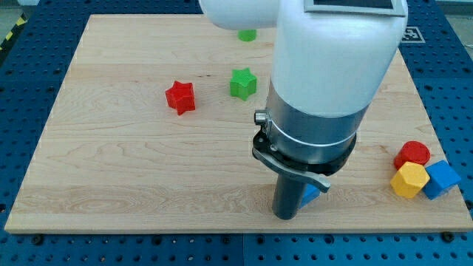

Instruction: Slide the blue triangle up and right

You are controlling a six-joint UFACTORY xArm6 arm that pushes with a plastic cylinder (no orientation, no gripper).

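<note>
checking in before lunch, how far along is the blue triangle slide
Done: nothing visible; the blue triangle block sits near the wooden board's bottom edge. In hand: my tip is just left of it, seemingly touching. Left: the slide up and right.

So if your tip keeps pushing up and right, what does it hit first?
My tip seems to sit at the blue triangle, so that comes first. Beyond it, board looks free, though the arm hides part.

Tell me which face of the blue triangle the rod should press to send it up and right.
Its lower-left side. Only a sliver of the blue triangle shows beside the arm; my tip sits just left of and below it, probably well placed already. Whether they touch is hidden. Push diagonally, avoiding the red, yellow and blue blocks.
</note>
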